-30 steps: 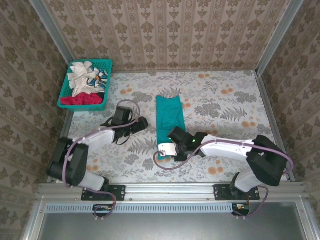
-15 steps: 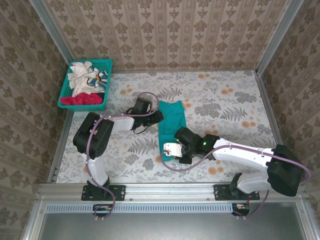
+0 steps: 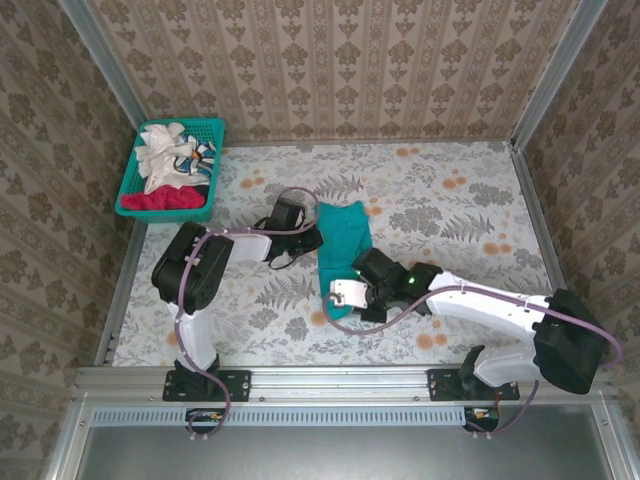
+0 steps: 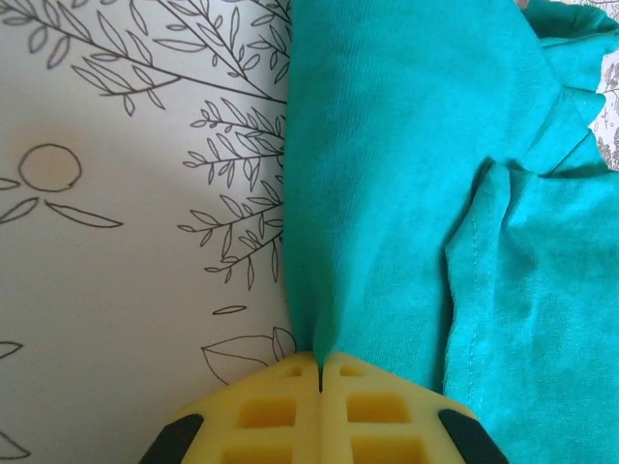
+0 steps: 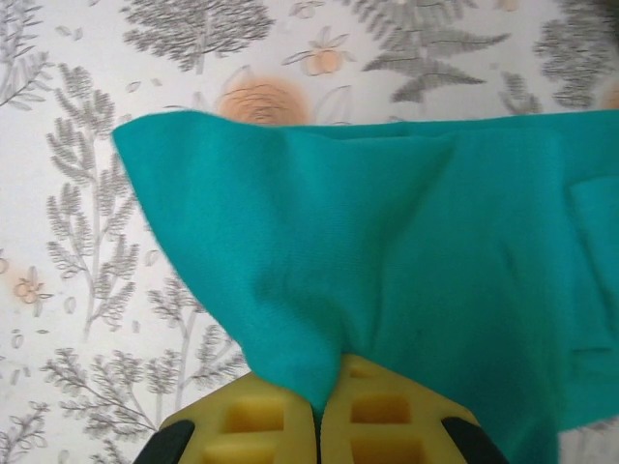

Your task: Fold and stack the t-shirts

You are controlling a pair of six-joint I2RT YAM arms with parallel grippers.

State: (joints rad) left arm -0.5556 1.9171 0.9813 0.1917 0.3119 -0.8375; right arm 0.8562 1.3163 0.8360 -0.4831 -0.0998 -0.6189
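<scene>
Two robot arms take hold of a teal t-shirt (image 3: 343,232) that lies as a narrow strip down the middle of the flower-print table (image 3: 470,205), its length running from the arms toward the back wall. The left gripper (image 4: 319,372) is clamped on the shirt's left edge, its yellow pads pressed together with a thin fold of cloth drawn up between them. The right gripper (image 5: 317,404) is closed on the end nearer the arms, where the cloth rises off the table in a slack peak. The remaining shirts, a white one (image 3: 165,145) and a red one (image 3: 160,200), wait bunched in the teal basket (image 3: 200,121) at the far left corner, well apart from the work. The step in hand appears to be a fold of the teal shirt, with the stack not yet begun. To do it well, the left arm would likely need to stay low and pin its edge while the right alone lifts the near end, keeping the cloth between the two pinches lightly taut so no crease forms. The right arm should carry the near end squarely over the part lying flat and let go only once the edges line up. The rumpled layer seen beside the left grip could drag along and spoil the fold.
</scene>
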